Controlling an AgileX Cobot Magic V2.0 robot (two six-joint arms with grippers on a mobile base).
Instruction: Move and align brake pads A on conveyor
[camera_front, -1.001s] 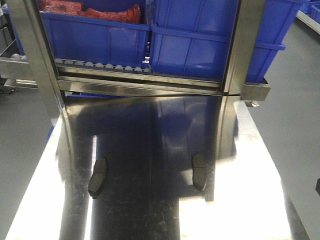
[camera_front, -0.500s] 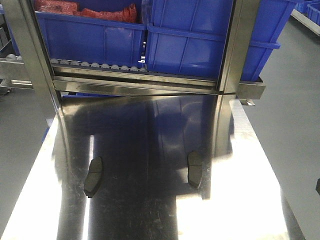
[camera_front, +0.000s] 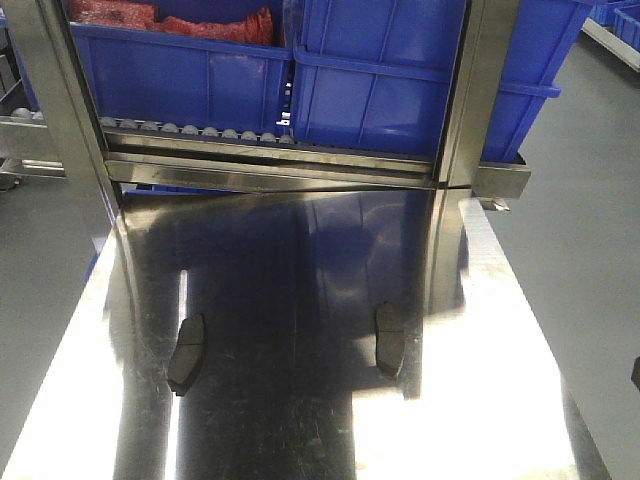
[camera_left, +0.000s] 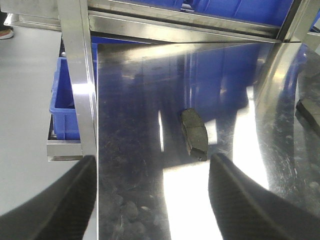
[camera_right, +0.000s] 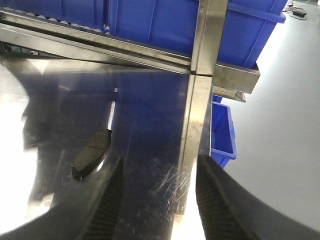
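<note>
Shiny stainless steel table (camera_front: 300, 270) is carrying two dark grey curved brake pads (camera_front: 187, 352) (camera_front: 389, 338) under blue plastic bins (camera_front: 380, 90); left gripper (camera_left: 150, 165) and right gripper (camera_right: 159, 165) are gaping empty.

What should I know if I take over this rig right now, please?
Left end effector: open, empty, hovering short of the left brake pad.
Right end effector: open, empty; the right brake pad lies ahead to its left.
Both pads lie flat on the steel table. Only two pads in view. Conveyor in view beyond the table.
Done: nothing visible.
Left: grasp each pad, move to conveyor, align.
</note>
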